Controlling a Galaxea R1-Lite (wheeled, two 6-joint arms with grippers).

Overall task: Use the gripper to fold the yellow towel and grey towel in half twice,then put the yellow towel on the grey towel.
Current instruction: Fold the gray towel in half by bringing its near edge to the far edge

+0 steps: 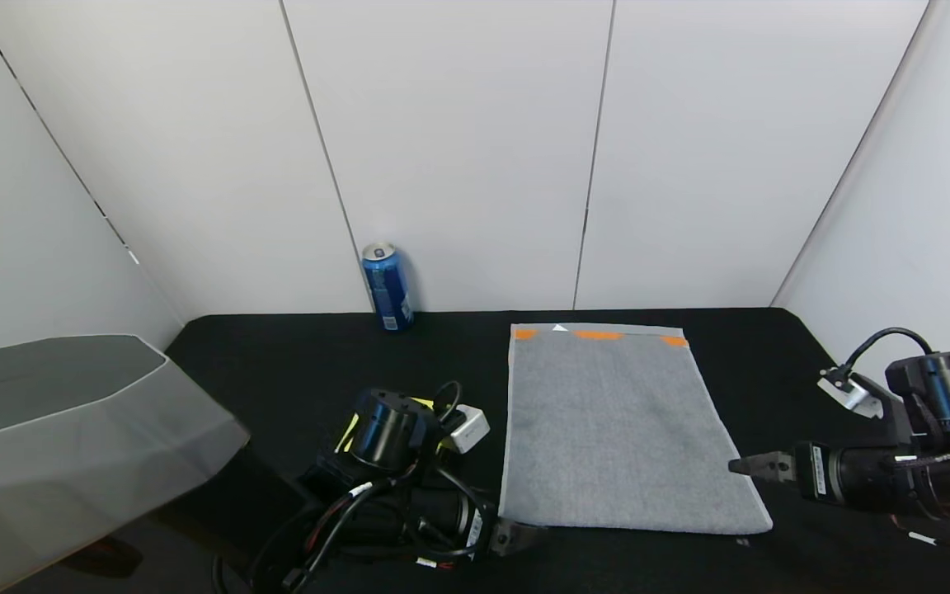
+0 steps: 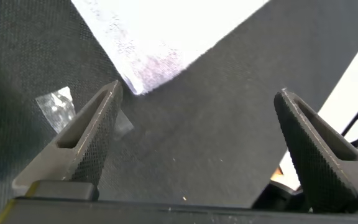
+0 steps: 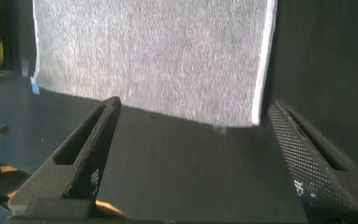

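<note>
Left gripper (image 2: 197, 134) is seen low centre of the head view, at the near-left corner of the grey towel (image 1: 615, 429); jaws are spread wide, nothing is held between them. In the left wrist view that towel corner is framed just beyond the one finger (image 2: 89, 140), not touched; black mat shows between the fingers.

Right gripper (image 3: 194, 158) is held at the right edge of the head view, tip pointed at the grey towel's right hem, close to its near-right corner. Jaws are likewise wide and empty. In the right wrist view the towel's near edge is seen just past the fingertips, apart from them.

The grey towel is laid flat, centre-right of the head view, orange-patterned band (image 1: 599, 335) at the far end.

The yellow towel (image 1: 349, 431) is mostly hidden under the left arm, lower centre-left; only small yellow patches are visible, so its fold state cannot be told.

Surface: black cloth-covered table (image 1: 277, 363). A blue can (image 1: 387, 286) is stood upright at the far edge, upper centre, well apart from both towels. A grey part of the left arm is seen at the left. The area is enclosed by white panel walls (image 1: 458, 148).
</note>
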